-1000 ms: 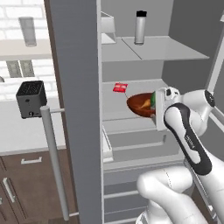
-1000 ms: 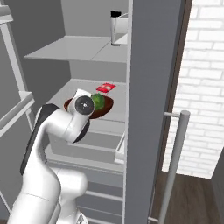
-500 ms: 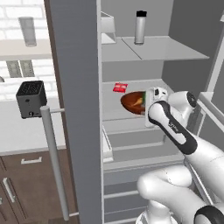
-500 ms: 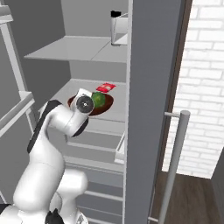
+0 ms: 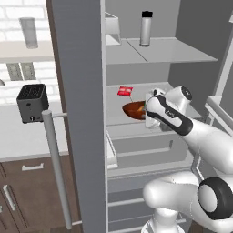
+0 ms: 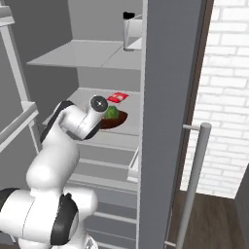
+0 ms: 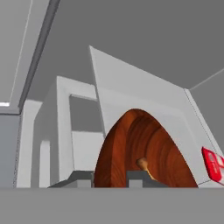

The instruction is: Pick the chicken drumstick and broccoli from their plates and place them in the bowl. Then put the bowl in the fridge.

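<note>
- Your bowl (image 5: 133, 109) is inside the fridge (image 5: 82, 68) now, on the middle shelf (image 5: 119, 129), with the door swung wide open.
- The hand (image 7: 111, 178) is pinched down tight on the bowl's near rim, one fingertip (image 7: 136, 176) inside the bowl and the other outside. You can see that best in the hand view.
- From the right base view you can spot the broccoli (image 6: 112, 112) sitting in the bowl, green and bumpy, just past the wrist.
- In the hand view there's a pale tan nub against the bowl's inner wall. It's probably the bone end of the chicken drumstick (image 7: 142, 164), but the view is too cramped for me to swear to it.
- A small red packet (image 5: 125, 91) lies on the same shelf behind the bowl, near it but not touching.
- Up on the top shelf you've got a silver bottle (image 5: 145, 28) with a dark cap, standing upright.
- Off to the left on the worktop (image 5: 27, 136) there's a black toaster (image 5: 32, 103), well apart from the fridge action.
</note>
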